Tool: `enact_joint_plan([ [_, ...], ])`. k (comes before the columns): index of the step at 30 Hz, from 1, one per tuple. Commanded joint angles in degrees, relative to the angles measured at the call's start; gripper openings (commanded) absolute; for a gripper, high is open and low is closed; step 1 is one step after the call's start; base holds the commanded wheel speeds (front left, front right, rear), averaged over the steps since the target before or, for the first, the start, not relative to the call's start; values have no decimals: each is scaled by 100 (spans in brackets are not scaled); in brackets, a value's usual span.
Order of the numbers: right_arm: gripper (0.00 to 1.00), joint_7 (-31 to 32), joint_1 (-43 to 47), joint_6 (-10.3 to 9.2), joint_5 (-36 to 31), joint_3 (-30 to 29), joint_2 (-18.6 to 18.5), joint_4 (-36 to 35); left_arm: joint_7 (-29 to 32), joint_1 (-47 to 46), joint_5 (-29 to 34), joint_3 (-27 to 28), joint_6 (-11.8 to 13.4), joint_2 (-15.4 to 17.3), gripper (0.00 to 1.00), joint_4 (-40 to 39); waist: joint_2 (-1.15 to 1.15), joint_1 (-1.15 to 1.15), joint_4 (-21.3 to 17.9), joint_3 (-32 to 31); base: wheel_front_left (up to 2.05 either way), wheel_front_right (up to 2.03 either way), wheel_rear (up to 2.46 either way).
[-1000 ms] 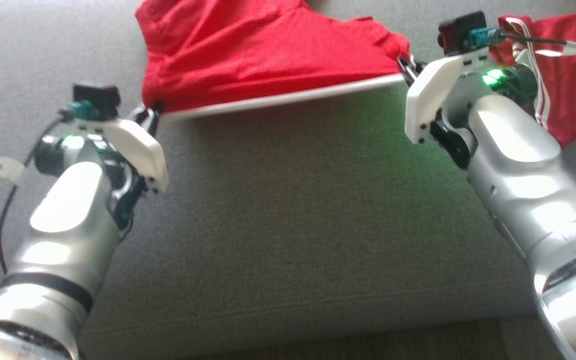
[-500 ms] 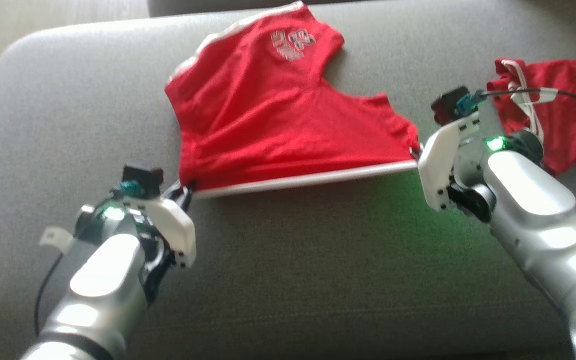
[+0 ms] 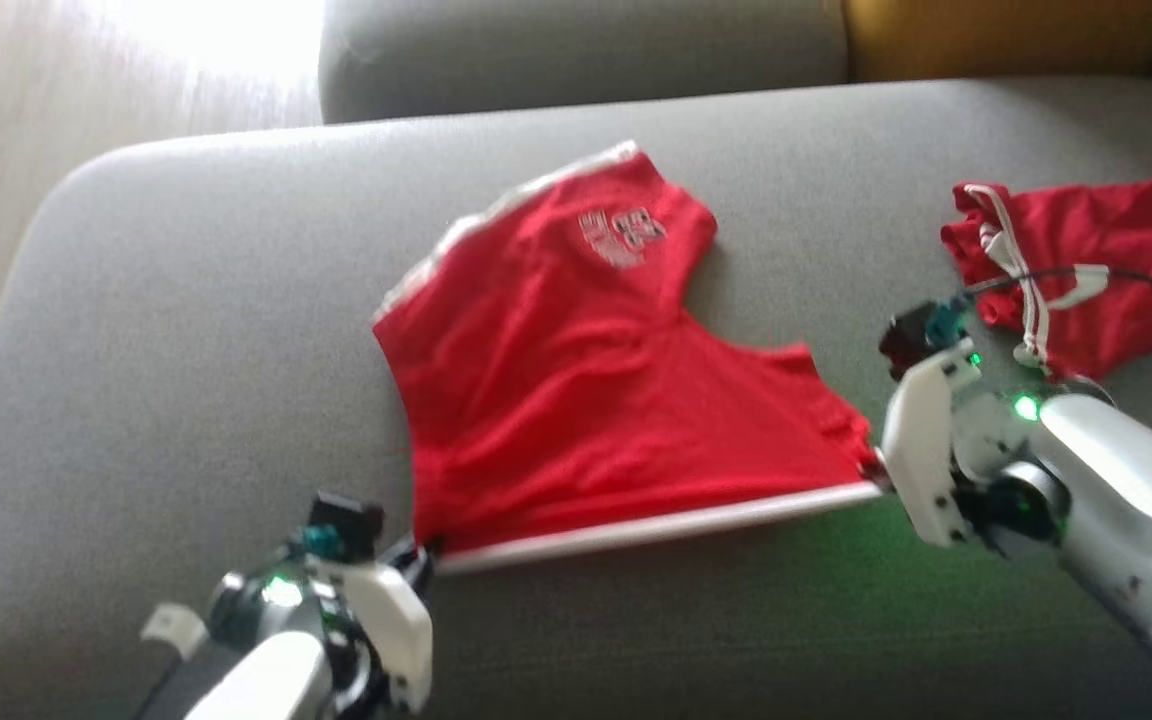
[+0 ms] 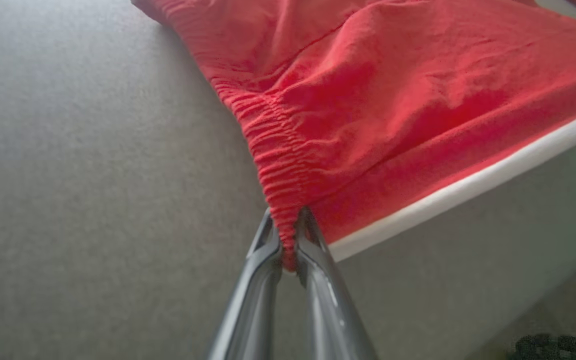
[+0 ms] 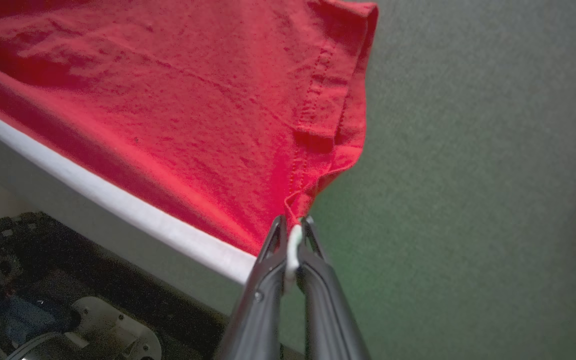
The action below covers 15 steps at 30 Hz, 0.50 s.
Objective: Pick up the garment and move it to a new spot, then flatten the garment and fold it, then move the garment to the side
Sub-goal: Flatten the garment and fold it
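Head view: red garment (image 3: pixel 576 420) taut between jaws.

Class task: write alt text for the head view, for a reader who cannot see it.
The left gripper and right gripper each pinch a corner of the red garment, holding its white-trimmed edge taut over a grey sofa cushion. Another red cloth lies at the right.

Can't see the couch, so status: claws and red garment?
Left claw shut on red garment corner. Right claw shut on the other corner, white hem stretched between. Second red cloth lies apart, right.
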Motion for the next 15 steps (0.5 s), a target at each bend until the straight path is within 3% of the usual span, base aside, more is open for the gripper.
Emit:
enact_joint_plan([
  [1,0,108,33,-3,57,-43,-241,-200,-1,-113,-8,132,62,245,0,-169,0,0,31,-107,0,0,0],
  [15,0,1393,1249,-3,364,-633,-1288,-1976,646,1245,-215,-107,406,758,0,-2078,0,0,76,-432,0,0,0],
])
